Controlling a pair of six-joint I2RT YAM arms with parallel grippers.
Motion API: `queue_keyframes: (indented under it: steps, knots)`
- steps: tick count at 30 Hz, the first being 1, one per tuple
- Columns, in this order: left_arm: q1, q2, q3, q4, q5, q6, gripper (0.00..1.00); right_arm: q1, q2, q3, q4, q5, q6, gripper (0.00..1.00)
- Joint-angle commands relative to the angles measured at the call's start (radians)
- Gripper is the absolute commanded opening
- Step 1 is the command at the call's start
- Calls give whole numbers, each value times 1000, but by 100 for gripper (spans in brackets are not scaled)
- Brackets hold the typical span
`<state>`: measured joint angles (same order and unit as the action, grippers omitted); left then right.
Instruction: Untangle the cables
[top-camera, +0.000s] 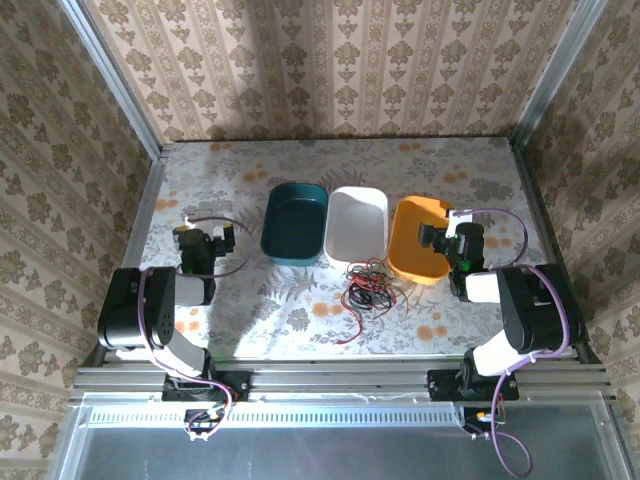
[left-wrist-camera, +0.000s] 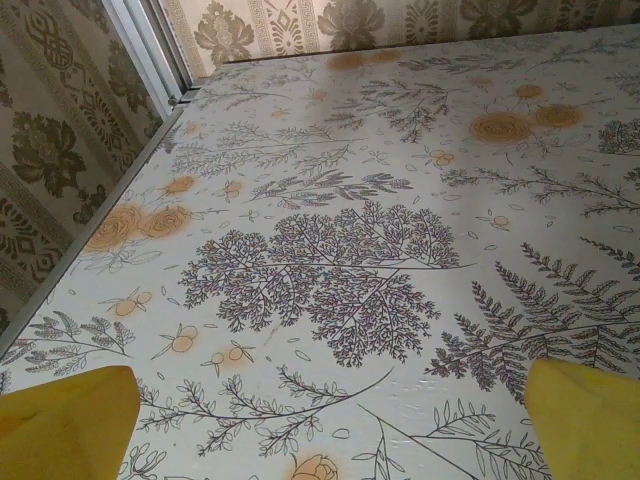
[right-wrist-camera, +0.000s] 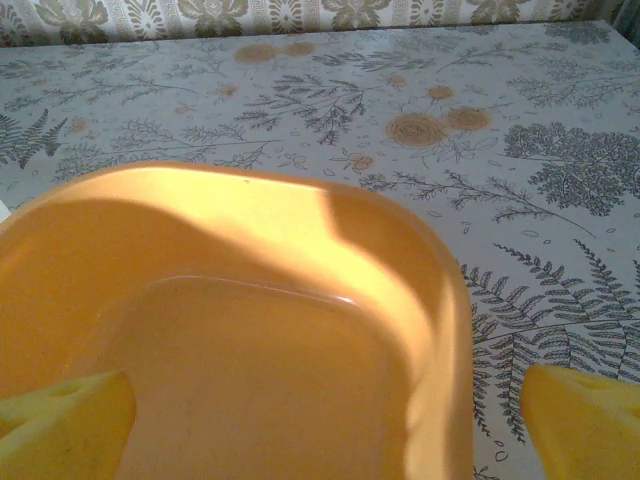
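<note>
Three bins are set side by side in a row across the middle of the desk (top-camera: 250, 310): a teal bin (top-camera: 294, 222) on the left, a white bin (top-camera: 356, 225) in the centre and an orange bin (top-camera: 420, 238) on the right. The cables (top-camera: 368, 288) are found on the desk just on the near side of the white and orange bins, gathered in one tangled heap of red and black strands; a green strand cannot be made out. One red strand is trailed out of the heap toward the near edge. The heap is touched by neither pincer. The left pincer (top-camera: 205, 240) is held over bare desk to the left of the teal bin, well apart from the cables; in the left wrist view its yellow fingertips (left-wrist-camera: 60, 420) are seen spread wide, with nothing gripped between them. The right pincer (top-camera: 440, 238) is held over the orange bin, above its right-hand part; in the right wrist view its fingertips (right-wrist-camera: 585, 420) are likewise spread fully apart, nothing is held, and the bin's inside is seen below them.
</note>
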<state>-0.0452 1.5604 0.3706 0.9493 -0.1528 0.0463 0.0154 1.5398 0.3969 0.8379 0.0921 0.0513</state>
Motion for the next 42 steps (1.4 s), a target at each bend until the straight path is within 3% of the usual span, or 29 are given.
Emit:
queue_keyframes:
  steps: [1,38,41,42]
  knots:
    - [-2,1,8,7,1,15,100,-12,-12,13,9,-37,-9,100]
    - [6,0,11,0,23,11,100,-37,-12,14,7,-102,-1,100]
    - [4,-88,71,-182,57,27,100,-35,-29,23,-15,-115,-8,100]
    - [1,-138,115,-293,36,23,100,-32,-69,57,-106,-95,-2,100]
